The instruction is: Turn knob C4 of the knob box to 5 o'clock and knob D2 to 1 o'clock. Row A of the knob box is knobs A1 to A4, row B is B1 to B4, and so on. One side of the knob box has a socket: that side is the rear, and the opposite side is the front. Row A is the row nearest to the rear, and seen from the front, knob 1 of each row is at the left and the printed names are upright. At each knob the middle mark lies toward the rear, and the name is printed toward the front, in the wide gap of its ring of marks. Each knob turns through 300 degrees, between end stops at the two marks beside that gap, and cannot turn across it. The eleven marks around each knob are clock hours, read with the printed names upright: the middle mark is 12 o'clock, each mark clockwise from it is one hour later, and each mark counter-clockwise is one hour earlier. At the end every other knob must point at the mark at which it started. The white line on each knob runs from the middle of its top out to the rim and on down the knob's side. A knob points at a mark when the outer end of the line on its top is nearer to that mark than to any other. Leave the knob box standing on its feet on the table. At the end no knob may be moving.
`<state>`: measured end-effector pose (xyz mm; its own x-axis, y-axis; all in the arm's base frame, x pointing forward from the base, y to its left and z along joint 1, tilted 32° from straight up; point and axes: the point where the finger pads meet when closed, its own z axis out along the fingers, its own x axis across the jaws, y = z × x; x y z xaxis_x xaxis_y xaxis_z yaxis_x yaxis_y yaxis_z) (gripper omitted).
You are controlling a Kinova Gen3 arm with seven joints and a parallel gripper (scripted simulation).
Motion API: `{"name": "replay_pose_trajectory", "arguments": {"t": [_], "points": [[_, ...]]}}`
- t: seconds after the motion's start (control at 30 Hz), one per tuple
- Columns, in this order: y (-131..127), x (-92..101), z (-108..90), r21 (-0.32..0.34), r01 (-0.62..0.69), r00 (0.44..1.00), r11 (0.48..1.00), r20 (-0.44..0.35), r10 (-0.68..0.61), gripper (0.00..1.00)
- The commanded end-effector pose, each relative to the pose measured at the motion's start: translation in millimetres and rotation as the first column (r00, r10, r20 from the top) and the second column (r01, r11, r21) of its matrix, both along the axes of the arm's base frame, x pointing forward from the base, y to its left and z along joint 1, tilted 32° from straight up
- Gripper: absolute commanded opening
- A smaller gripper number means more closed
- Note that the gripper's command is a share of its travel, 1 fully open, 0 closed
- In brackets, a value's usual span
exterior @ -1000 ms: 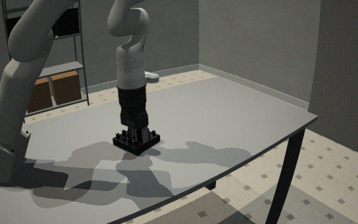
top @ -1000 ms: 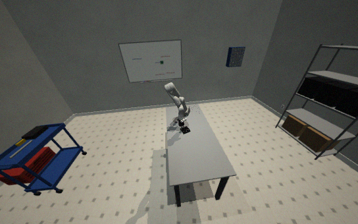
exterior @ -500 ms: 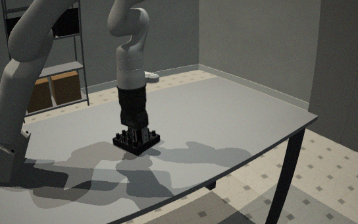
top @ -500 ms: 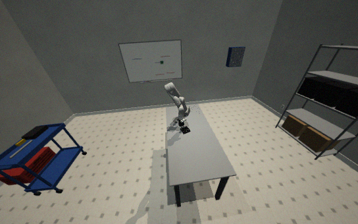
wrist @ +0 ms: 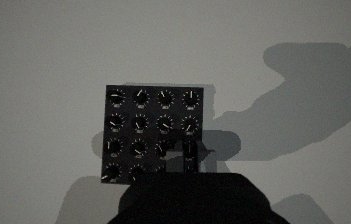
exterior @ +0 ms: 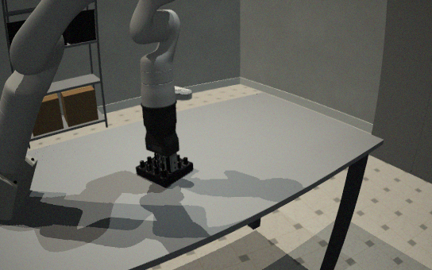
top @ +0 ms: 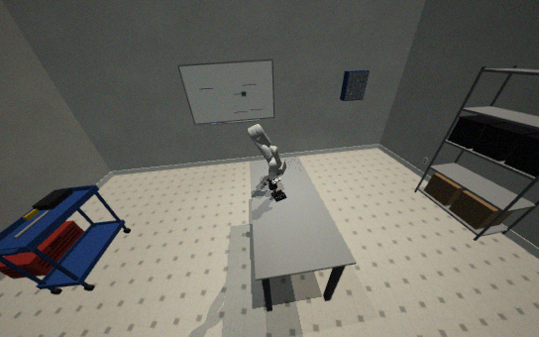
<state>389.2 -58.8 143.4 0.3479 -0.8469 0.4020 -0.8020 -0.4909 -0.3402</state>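
Smooth grey tabletop (top: pixel 297 238) (exterior: pixel 286 131) (wrist: pixel 36 60) extends wide beyond edges of your square black knob box (top: pixel 279 196) (exterior: pixel 167 182) (wrist: pixel 153 110), where your partly closed gripper (top: pixel 273 188) (exterior: pixel 166 163) (wrist: pixel 189 151) straddles cylindrical knob C4 (wrist: pixel 189 148), but you cannot tell whether it grips.

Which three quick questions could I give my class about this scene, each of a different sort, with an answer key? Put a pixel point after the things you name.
1. Multiple choice: What is the gripper (top: pixel 274 188) (exterior: pixel 166 168) (wrist: pixel 189 151) directly above or around?
a) a whiteboard
b) part of the knob box (top: pixel 280 196) (exterior: pixel 153 177) (wrist: pixel 127 135)
c) a cardboard box
2. True or false: The knob box stands on the table (top: pixel 297 238) (exterior: pixel 294 131) (wrist: pixel 51 50).
3. Fill in: The frame of the wheeled cart (top: pixel 89 250) is ____.

Key: 1 b; 2 true; 3 blue.
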Motion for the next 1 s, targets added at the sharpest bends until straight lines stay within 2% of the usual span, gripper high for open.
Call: {"name": "replay_pose_trajectory", "arguments": {"t": [0.0,0.97], "points": [[0.1,0.1,0.4,0.000,0.000,1.000,1.000,0.001,0.000,0.30],[0.1,0.1,0.4,0.003,0.006,1.000,1.000,0.002,-0.006,0.30]]}}
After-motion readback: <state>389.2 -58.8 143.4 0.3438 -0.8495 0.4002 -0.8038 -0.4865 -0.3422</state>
